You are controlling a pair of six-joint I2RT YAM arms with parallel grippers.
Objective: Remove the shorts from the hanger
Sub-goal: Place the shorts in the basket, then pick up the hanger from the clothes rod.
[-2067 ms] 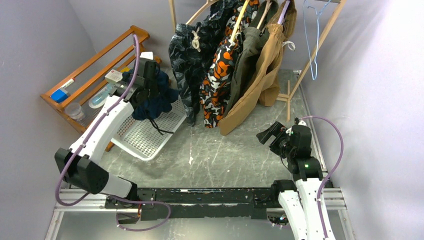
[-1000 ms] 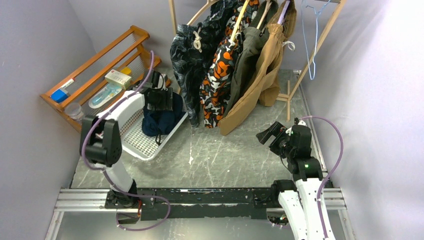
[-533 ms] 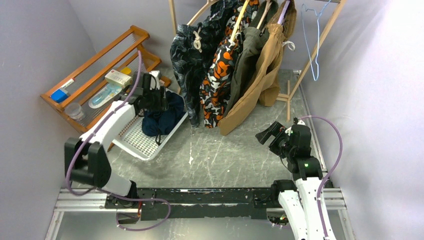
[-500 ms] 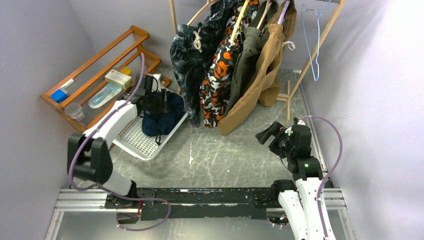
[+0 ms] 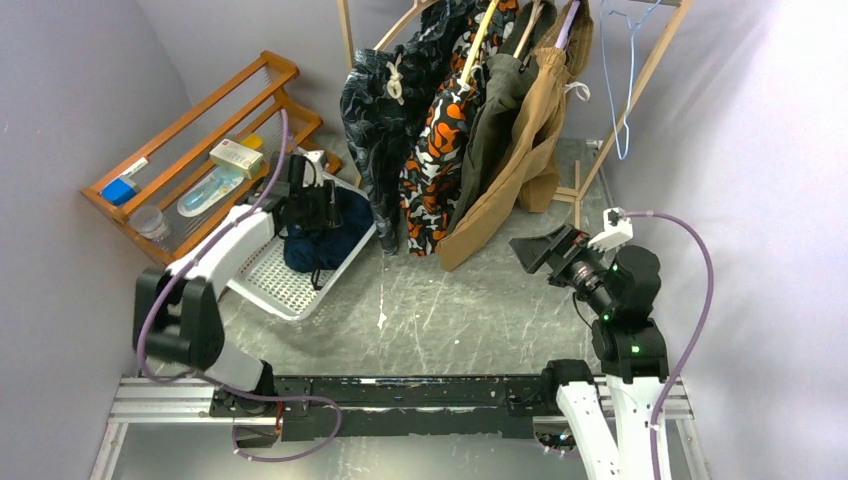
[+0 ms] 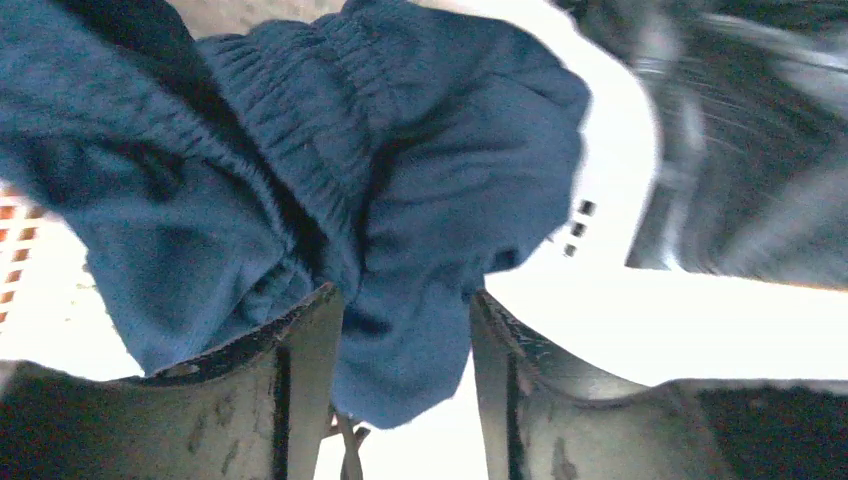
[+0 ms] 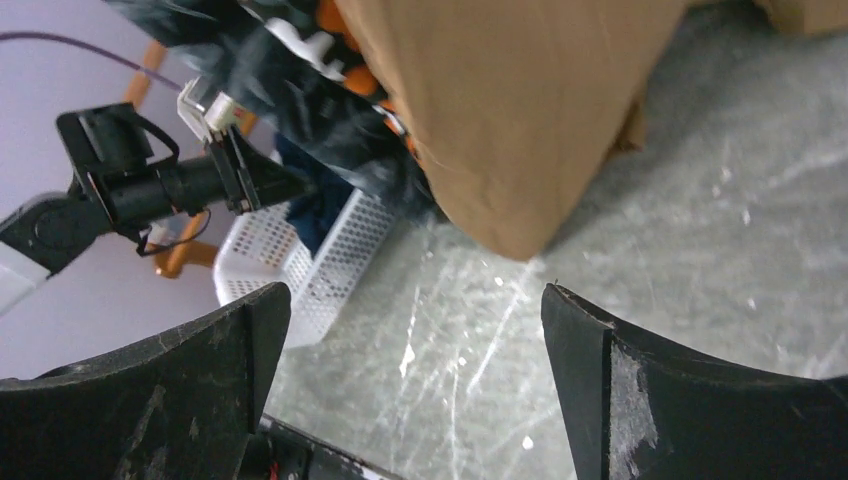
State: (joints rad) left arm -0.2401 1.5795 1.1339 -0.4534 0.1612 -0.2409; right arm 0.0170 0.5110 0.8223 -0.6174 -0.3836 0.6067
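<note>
Navy shorts (image 5: 325, 232): lay bunched in the white basket (image 5: 270, 275), off the rack, with the elastic waistband showing in the left wrist view.
Left jaws: were down over the navy shorts, part-way apart, with a fold of the fabric between them; I could not tell whether they pinched it or only straddled it.
Basket: sat tilted on the tabletop (image 5: 450, 310), between the wooden shelf (image 5: 180, 122) and the hanging clothes.
Leaf-print shorts (image 5: 375, 120): hung on the rack (image 5: 659, 60), leftmost, just beside the basket, with a white drawstring at the waist.
Camo shorts (image 5: 440, 150): hung next to them, on a wooden hanger (image 5: 478, 45).
Olive-grey shorts (image 5: 495, 110): hung between the camo and tan pairs.
Tan shorts (image 5: 520, 170): hung rightmost, with the hem down near the tabletop.
Blue wire hanger (image 5: 620, 80): hung on the rack, right of the tan shorts.
Right jaws: were spread wide and held nothing; they hovered above the tabletop, pointed at the tan hem and apart from it.
Shelf: stood against the left wall, with a box, a bottle and a jar on it.
</note>
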